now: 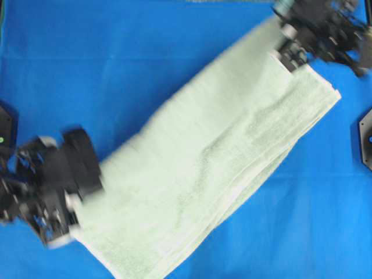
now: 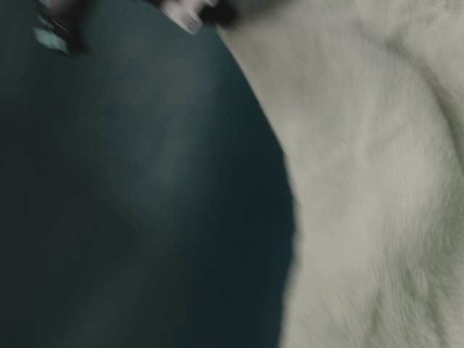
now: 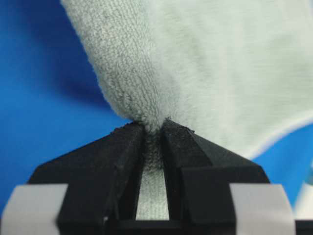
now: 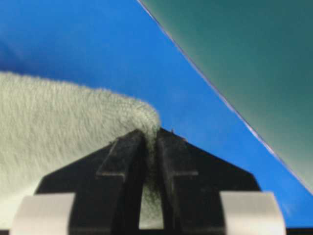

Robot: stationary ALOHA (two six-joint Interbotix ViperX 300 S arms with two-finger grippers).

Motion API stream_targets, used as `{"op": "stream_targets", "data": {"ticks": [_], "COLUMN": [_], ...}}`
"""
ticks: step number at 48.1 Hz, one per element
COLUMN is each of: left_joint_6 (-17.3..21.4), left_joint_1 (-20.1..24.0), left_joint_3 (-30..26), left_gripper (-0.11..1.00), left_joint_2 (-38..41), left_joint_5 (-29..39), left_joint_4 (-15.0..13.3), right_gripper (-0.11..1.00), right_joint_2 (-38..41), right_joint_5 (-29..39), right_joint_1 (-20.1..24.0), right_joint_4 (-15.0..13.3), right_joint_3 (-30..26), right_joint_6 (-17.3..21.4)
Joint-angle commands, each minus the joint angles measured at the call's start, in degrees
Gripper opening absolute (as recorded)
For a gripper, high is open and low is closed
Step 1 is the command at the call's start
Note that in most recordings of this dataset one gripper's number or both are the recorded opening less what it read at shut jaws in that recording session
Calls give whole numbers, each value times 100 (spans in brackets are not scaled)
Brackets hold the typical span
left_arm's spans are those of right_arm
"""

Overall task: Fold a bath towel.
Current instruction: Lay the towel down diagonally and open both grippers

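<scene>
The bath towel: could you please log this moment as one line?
bath towel: folded strip, diagonal on blue cloth | left claw: shut on towel corner | right claw: shut on opposite end

No text, label, brand, number or sign can be read in any of the four views. The towel [image 1: 215, 163] is plain, the blue table cloth [image 1: 116, 70] around it carries no print, and the black gripper fingers [image 3: 122, 161] clamped on the towel's edge show no legible marking.
</scene>
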Motion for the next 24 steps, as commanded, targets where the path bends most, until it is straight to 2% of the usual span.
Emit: {"op": "stream_targets", "data": {"ticks": [1,6,11,17,24], "left_joint_6": [-211,-413,-431,-413,-422], "left_joint_1": [167,413,659,870,949], "left_joint_3": [738,1556,2109,2575,2821], "left_gripper": [11,11,11,11,11], "left_joint_2": [-519,-923,-1204,-1415,-1450], "left_joint_5": [-299,-747,-1222,-1582,-1696], "left_joint_4": [18,18,18,9,9], "right_gripper": [11,11,11,11,11], "right_joint_2": [457,1020,1433,1714,1854], "right_joint_5": [-765,-1239,-1327,-1389,-1512], "right_joint_1": [-457,-738,-923,-1046,-1090], "right_joint_4": [-44,-35,-35,-70,-53], "right_joint_3": [-220,-466,-773,-1099,-1292], "right_joint_6": [-229,-545,-721,-853,-1248]}}
